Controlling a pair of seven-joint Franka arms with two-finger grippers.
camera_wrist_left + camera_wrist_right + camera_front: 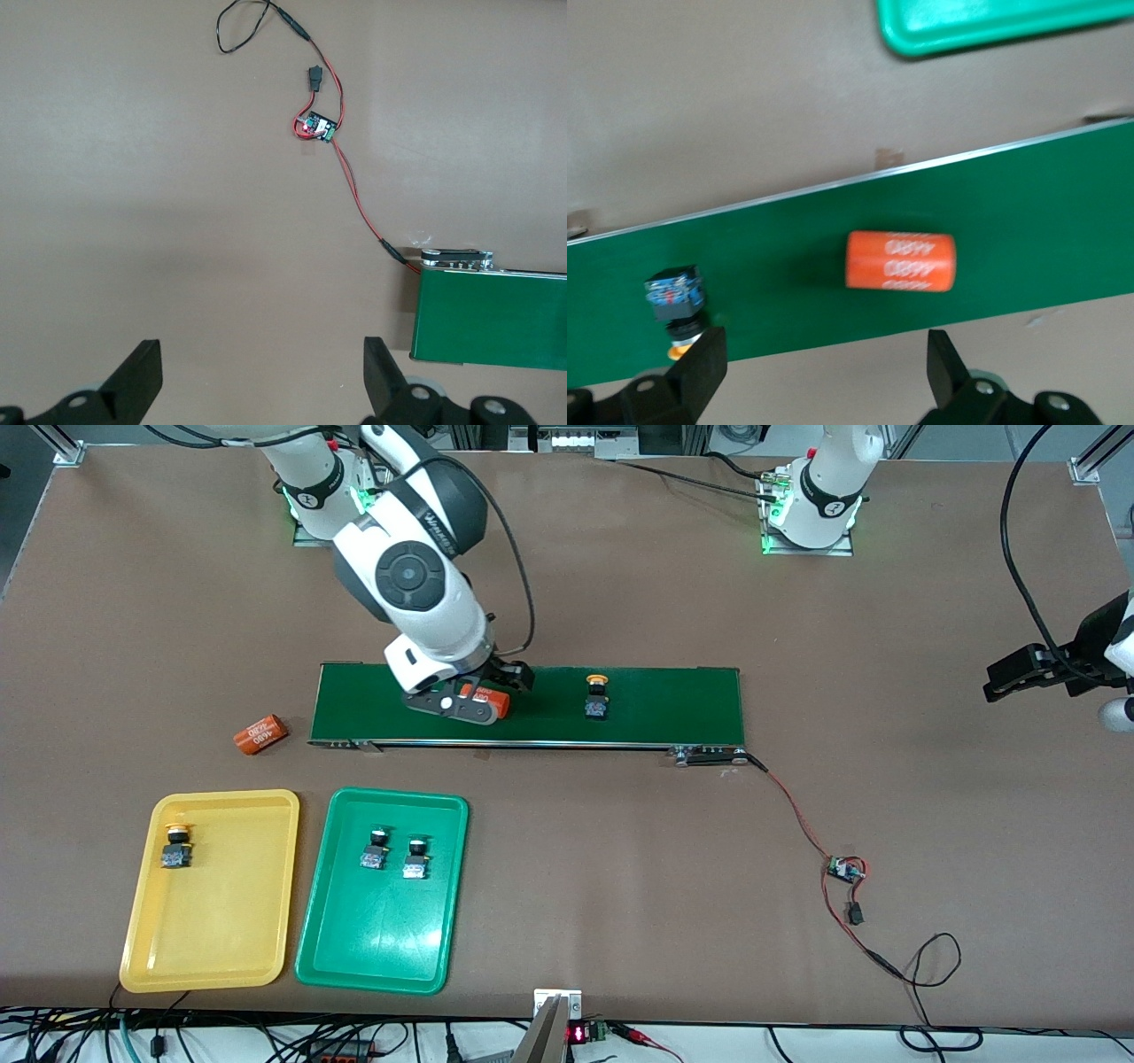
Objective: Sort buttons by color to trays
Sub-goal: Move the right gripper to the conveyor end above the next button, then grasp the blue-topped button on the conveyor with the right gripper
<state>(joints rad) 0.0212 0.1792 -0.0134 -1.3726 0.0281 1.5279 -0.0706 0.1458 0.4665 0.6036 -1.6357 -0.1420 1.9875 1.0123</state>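
Nearest the front camera, two trays are lying side by side on the brown worktop [620, 886], both toward the right arm's end. The yellow tray [213, 948] is carrying one yellow button [177, 847] in its farther part. Just beside it, closer to the middle of the worktop, the green tray [381, 948] is holding two green buttons [375, 850] [415, 858], sitting next to each other and apart.

Toward the left arm's end, a small circuit board [843, 869] is lying on the worktop, and a red and black wire [793, 815] is running from it to the end of the belt.

Farther from the camera, the long dark green belt [664, 713] is stretching across the middle. A second yellow button [597, 698] is resting on it. An orange cylinder [901, 261] is also lying on the belt, and the right pincer [474, 695] is hanging just over it with its fingers [700, 367] spread apart, gripping nothing. Another orange cylinder [260, 734] is lying on the worktop just off the belt's end, toward the right arm's end.

The left pincer [261, 372] is waiting over bare worktop past the belt's wired end, its fingers [142, 376] wide apart and empty.
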